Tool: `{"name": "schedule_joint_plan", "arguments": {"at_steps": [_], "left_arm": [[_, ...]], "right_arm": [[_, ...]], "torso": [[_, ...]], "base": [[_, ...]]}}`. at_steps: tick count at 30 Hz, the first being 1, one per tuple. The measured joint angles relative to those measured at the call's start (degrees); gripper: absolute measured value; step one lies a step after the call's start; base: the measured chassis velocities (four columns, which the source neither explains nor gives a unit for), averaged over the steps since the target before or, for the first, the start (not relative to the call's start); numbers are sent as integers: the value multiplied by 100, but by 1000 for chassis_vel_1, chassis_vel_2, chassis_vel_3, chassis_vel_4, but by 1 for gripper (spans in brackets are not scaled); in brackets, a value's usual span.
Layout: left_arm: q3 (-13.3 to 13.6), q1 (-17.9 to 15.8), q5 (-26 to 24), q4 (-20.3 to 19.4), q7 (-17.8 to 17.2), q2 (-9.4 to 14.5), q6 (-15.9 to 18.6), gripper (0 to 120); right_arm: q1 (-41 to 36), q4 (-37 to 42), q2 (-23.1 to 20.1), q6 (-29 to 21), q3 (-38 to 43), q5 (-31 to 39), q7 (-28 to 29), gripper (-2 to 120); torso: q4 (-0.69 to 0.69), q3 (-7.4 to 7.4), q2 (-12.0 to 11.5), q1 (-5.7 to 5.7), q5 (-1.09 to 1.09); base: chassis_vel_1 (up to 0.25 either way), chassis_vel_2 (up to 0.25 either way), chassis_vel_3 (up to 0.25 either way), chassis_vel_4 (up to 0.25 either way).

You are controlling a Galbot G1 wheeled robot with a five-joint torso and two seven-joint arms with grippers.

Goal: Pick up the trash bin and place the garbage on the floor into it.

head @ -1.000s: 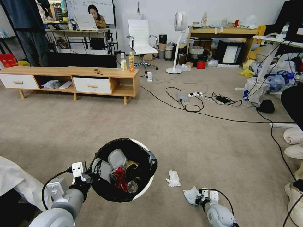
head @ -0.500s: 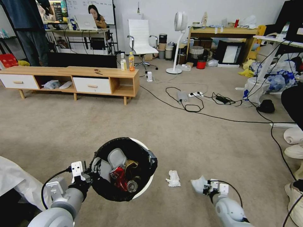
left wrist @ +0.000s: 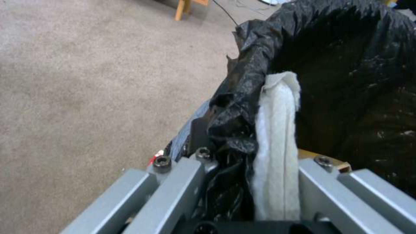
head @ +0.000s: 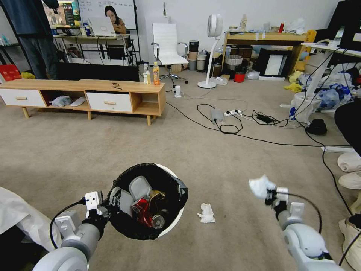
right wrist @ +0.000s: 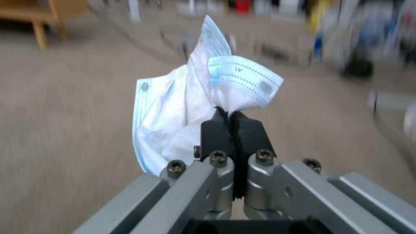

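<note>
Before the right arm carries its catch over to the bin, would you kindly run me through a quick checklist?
1. Right gripper shut on the face mask: ok.
2. Mask lifted off the floor: ok.
3. Left gripper clamped on the trash bin rim: ok.
4. Bin mouth open, with room above the red can: ok.
5. Mask over the bin: not ok, it is off to the bin's right.
6. Floor cleared: not ok, a tissue wad lies beside the bin.

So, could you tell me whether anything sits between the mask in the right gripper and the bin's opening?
Nothing visible does. The right gripper holds the face mask up, with open air across to the trash bin; a tissue wad lies on the floor below.
</note>
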Motion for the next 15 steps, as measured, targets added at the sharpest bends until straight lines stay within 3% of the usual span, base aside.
{"name": "schedule_joint_plan", "arguments": {"at_steps": [11, 15], "left_arm": [[30, 14, 11, -1, -15, 0, 11, 6], [21, 10, 10, -1, -22, 5, 20, 6]], "right_arm": [[76, 966, -605, 621, -118, 269, -502, 0], [306, 1369, -1014, 1063, -342, 660, -1023, 0]], "torso": [[-1, 0, 0, 0, 0], [0, 0, 0, 0, 0]], "base": [[0, 0, 0, 0], [0, 0, 0, 0]]}}
